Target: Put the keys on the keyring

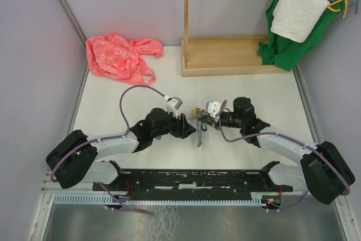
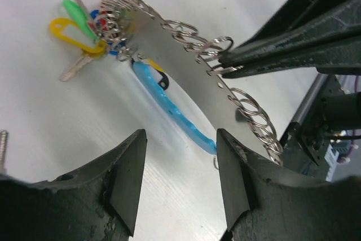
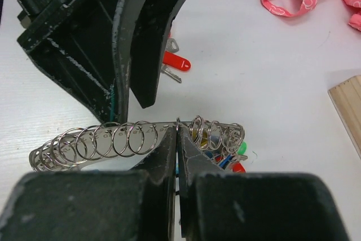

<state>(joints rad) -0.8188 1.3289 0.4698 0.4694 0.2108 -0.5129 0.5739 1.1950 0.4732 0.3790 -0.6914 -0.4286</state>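
Note:
The keyring is a curved grey metal band edged with many small split rings, with a light-blue sleeve under it. It is held up above mid-table between the arms. Keys with green and yellow tags bunch at its far end. My right gripper is shut on one small split ring at the band's edge. My left gripper hovers open just short of the band, bare table between its pads. A red-tagged key lies loose behind a left finger.
A crumpled pink plastic bag lies at the back left. A wooden stand rises at the back centre. Green cloth and a white towel hang at the back right. Grey walls close in both sides.

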